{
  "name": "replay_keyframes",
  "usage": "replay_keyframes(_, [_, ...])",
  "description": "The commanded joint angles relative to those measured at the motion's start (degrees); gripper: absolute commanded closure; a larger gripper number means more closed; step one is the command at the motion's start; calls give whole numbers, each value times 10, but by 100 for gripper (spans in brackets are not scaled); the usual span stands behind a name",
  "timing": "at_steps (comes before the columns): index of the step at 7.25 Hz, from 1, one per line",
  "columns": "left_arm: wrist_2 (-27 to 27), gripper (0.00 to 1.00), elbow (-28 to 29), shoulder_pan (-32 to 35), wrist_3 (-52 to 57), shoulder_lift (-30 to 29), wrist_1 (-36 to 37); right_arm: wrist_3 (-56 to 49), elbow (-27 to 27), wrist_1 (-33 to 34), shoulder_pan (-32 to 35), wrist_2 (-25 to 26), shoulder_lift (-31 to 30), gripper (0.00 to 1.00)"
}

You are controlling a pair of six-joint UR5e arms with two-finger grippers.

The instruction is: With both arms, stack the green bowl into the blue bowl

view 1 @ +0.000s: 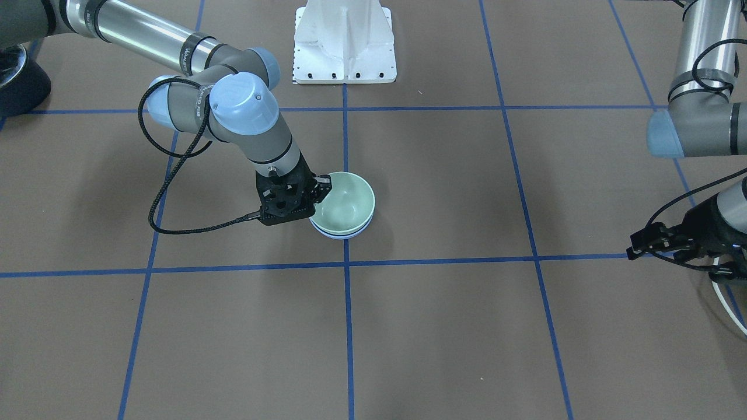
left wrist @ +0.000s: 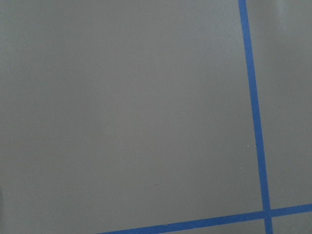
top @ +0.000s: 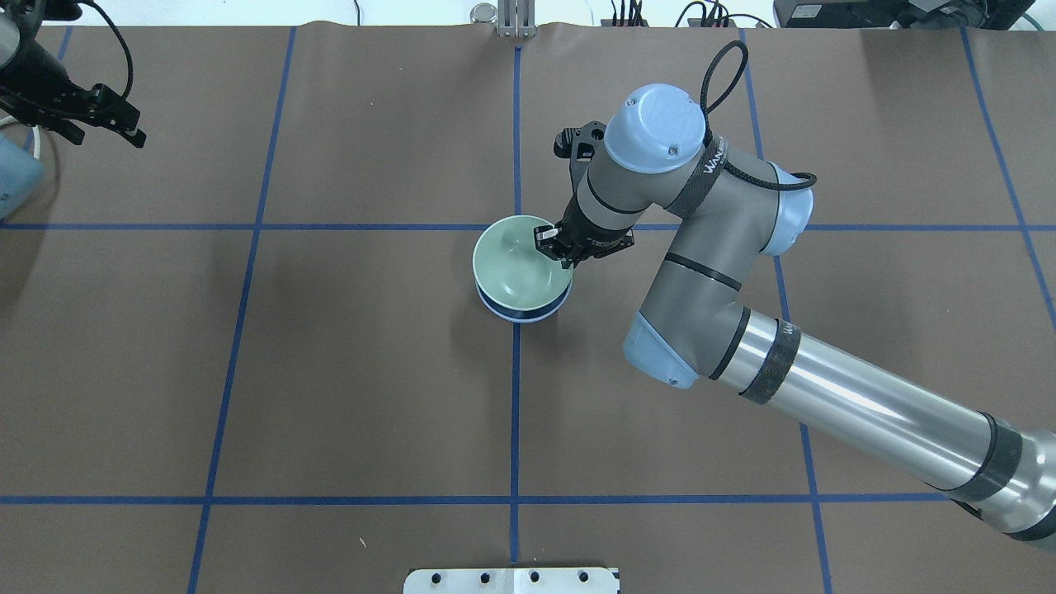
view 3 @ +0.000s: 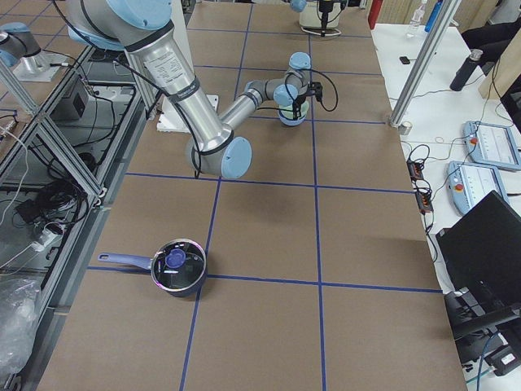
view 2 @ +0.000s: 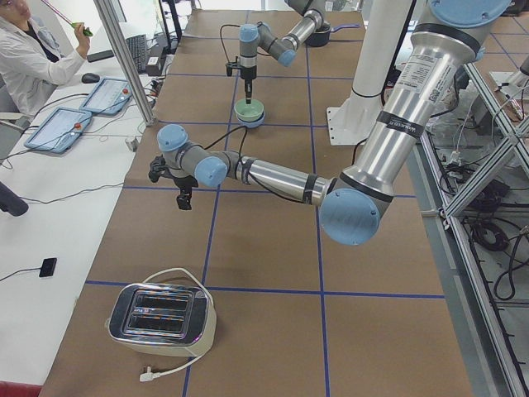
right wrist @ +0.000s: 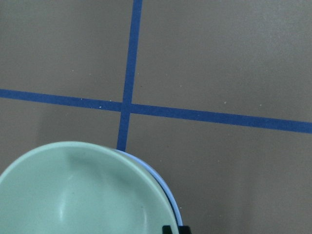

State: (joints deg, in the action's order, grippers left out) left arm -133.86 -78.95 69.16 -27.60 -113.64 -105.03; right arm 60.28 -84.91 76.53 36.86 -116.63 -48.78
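The green bowl sits nested in the blue bowl at the table's centre; only the blue rim shows under it. Both also show in the overhead view, green bowl above blue bowl, and in the right wrist view, green bowl and blue bowl. My right gripper points down at the green bowl's rim on the robot's right side, its jaws close together across the rim. My left gripper is open and empty, far off at the table's left end.
A white pedestal base stands at the robot's side of the table. A toaster sits at the left end, near the left gripper. A dark pot with a lid sits at the right end. An operator sits beside the table.
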Motion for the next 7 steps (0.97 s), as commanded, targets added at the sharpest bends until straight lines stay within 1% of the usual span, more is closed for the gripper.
replay_keyframes(1, [0,3,0,0,0,0,0,0,-1,-1,-1,0,0,88])
replay_keyframes(7, [0,3,0,-1,0,0,0,-1,-1,-1,-1,0,-1,86])
